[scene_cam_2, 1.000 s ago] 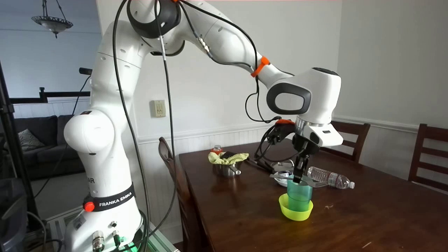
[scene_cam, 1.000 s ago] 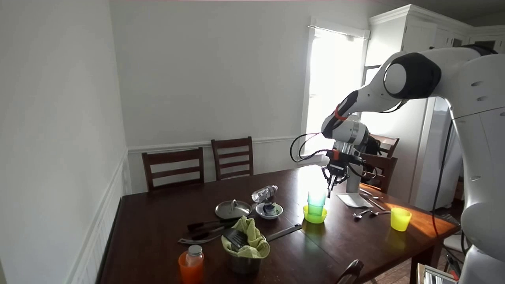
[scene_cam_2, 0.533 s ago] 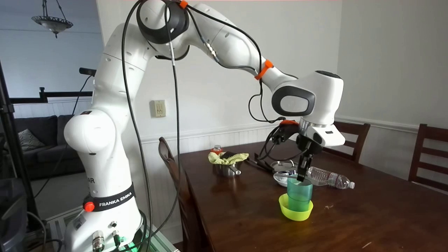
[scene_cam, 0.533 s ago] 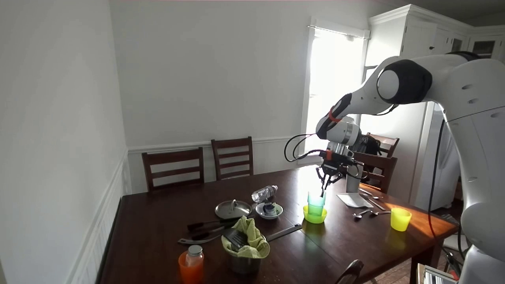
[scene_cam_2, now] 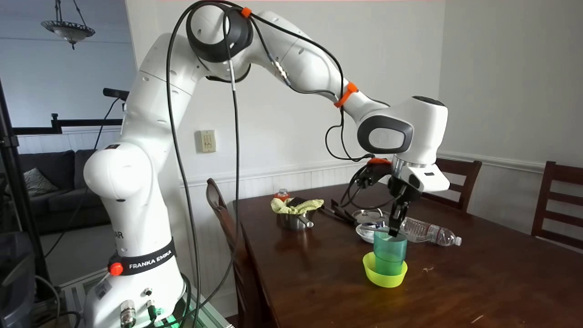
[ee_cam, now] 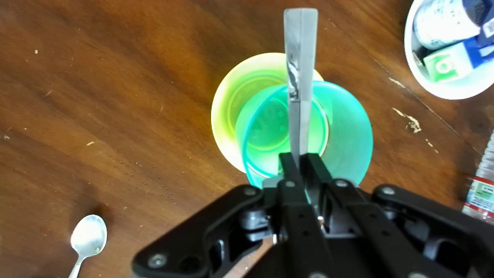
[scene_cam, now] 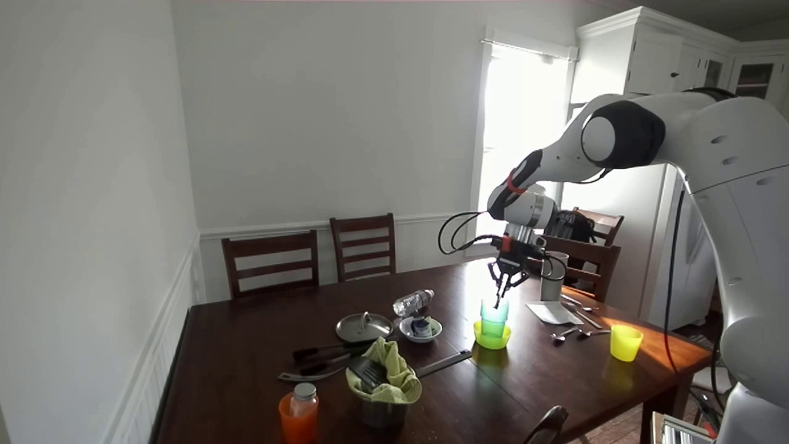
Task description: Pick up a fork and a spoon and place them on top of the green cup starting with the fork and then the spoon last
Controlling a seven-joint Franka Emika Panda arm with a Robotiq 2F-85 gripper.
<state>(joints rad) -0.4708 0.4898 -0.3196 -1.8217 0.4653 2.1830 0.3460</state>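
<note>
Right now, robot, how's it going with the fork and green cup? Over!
Gripper shut on fork. Fork over green cup; can't tell if touching. Nothing seen between them; bottle lies off to the side.

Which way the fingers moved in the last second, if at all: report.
Yes: in an exterior view, the fingers shifted left in the picture, against the teal-green cup.

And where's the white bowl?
In the wrist view, the white bowl is in the top right corner, above the water bottle in the picture. In both exterior views, the bottle lies close to it.
</note>
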